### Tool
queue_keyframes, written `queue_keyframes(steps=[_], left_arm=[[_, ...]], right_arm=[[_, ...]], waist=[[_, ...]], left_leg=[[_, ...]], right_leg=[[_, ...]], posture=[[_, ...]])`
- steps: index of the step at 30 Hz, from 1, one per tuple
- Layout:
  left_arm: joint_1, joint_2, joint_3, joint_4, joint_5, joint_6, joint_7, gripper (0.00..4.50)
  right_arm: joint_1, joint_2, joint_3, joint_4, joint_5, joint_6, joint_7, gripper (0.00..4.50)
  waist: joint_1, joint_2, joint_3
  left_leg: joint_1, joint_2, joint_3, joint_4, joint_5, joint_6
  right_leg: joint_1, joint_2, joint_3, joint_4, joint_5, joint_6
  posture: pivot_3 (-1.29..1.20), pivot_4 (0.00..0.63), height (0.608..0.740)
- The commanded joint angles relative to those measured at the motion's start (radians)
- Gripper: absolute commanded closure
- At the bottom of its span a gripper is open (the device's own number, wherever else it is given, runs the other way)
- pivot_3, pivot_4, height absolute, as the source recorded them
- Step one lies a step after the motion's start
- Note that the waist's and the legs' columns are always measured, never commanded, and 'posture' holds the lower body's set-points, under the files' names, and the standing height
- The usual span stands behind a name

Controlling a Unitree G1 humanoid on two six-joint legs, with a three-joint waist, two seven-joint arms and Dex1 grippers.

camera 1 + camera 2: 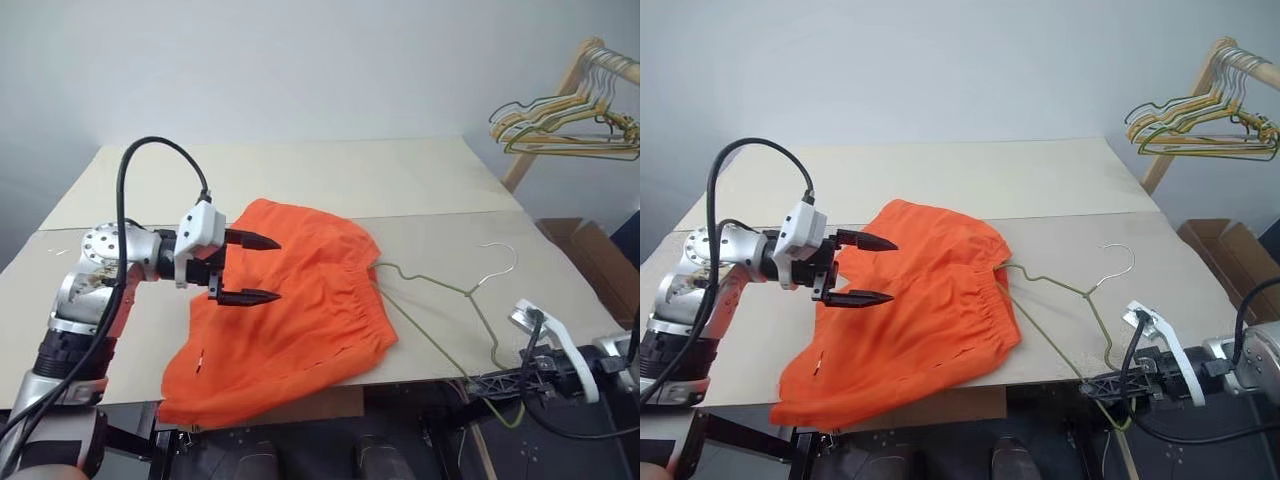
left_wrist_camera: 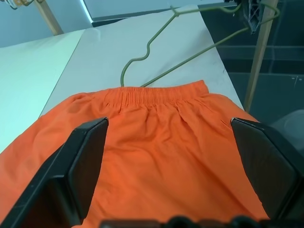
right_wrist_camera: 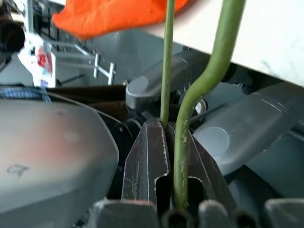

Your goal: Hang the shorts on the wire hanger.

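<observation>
While the shorts (image 1: 290, 310) lie flat near the front edge of the table (image 1: 330, 175), their elastic waistband faces right, toward the wire hanger (image 1: 440, 300), whose left shoulder reaches just under that waistband. Its long axis runs from the waistband rightward and nearward to the table's near right corner, where the right gripper (image 3: 168, 142) is clamped on the wire below the edge. Over the left half of the shorts hovers the left gripper (image 1: 250, 268), fingers spread wide, holding nothing, pointing right; it is the nearer arm to the fabric. Count: one pair of shorts, one hanger on the table, plus a bunch of hangers (image 1: 565, 125) on a rack far right
</observation>
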State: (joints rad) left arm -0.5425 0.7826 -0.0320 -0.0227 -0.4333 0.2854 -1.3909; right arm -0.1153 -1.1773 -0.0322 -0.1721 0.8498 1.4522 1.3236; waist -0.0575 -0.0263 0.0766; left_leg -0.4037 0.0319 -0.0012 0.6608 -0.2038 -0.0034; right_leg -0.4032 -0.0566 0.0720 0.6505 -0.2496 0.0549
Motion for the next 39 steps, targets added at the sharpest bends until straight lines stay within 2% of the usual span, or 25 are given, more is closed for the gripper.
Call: queue_keyframes(steps=[1,6,10,15,22,26,28,35,39], left_arm=[[-0.015,0.013,0.023,-0.012,-0.007,-0.021,-0.004,0.02],[-0.014,0.020,0.022,-0.018,-0.004,-0.023,-0.005,0.02],[-0.009,0.030,0.026,-0.027,-0.005,-0.020,-0.004,0.02],[-0.001,0.040,0.031,-0.040,-0.006,-0.018,0.002,0.02],[0.003,0.052,0.034,-0.050,-0.005,-0.019,0.007,0.02],[0.013,0.057,0.037,-0.056,-0.007,-0.020,0.005,0.02],[0.015,0.059,0.036,-0.056,-0.008,-0.021,0.003,0.02],[0.005,0.058,0.023,-0.054,0.002,-0.032,0.000,0.02],[0.009,0.069,0.031,-0.062,0.002,-0.033,-0.003,0.02]], right_arm=[[-0.079,0.066,0.049,0.032,-0.009,-0.008,-0.058,4.50],[-0.258,0.237,0.077,0.261,-0.088,0.013,-0.211,4.50],[-0.344,0.289,0.100,0.378,-0.111,0.013,-0.225,4.50],[-0.337,0.253,0.185,0.361,-0.118,-0.001,-0.170,4.50],[-0.274,0.050,0.313,0.193,-0.082,-0.054,0.058,4.50],[-0.233,-0.006,0.337,0.096,-0.068,-0.081,0.117,4.50],[-0.240,0.000,0.339,0.097,-0.074,-0.084,0.115,4.50],[-0.418,0.197,0.365,0.425,-0.193,-0.071,-0.010,4.50],[-0.388,0.178,0.406,0.406,-0.206,-0.093,0.031,4.50]], waist=[[-0.002,-0.001,0.000],[-0.005,-0.001,0.000],[0.010,0.000,0.000],[0.025,0.000,0.000],[0.040,0.001,0.000],[0.040,0.001,0.000],[0.039,0.001,0.000],[0.042,0.000,0.000],[0.060,0.000,0.000]], left_leg=[[0.000,0.000,0.000,0.000,0.000,0.000],[-0.001,0.001,0.001,0.000,0.000,0.000],[-0.002,0.000,0.000,0.000,0.000,0.000],[-0.002,0.000,0.000,0.000,0.000,0.000],[-0.002,0.001,0.001,0.000,0.000,0.000],[-0.001,0.002,0.001,0.000,0.000,0.000],[-0.001,0.002,0.001,0.000,0.000,0.000],[-0.001,0.002,0.001,0.000,0.000,0.000],[-0.003,0.001,0.000,0.000,0.000,0.000]], right_leg=[[0.000,0.000,0.000,-0.001,0.000,0.000],[0.000,0.001,0.001,-0.001,0.001,0.000],[-0.001,0.001,0.000,-0.002,0.002,-0.001],[-0.001,0.001,0.000,-0.003,0.002,-0.001],[-0.001,0.001,0.000,-0.003,0.002,0.000],[-0.001,0.002,0.000,-0.002,0.002,-0.001],[-0.001,0.002,0.000,-0.002,0.002,-0.001],[-0.001,0.002,0.000,-0.002,0.003,-0.002],[-0.002,0.001,0.000,-0.003,0.003,-0.002]], posture=[[-0.02,0.047,0.740],[-0.01,0.041,0.740],[0.01,0.043,0.740],[0.02,0.045,0.740],[0.04,0.047,0.740],[0.04,0.048,0.740],[0.04,0.048,0.740],[0.06,0.044,0.740],[0.07,0.045,0.740]])
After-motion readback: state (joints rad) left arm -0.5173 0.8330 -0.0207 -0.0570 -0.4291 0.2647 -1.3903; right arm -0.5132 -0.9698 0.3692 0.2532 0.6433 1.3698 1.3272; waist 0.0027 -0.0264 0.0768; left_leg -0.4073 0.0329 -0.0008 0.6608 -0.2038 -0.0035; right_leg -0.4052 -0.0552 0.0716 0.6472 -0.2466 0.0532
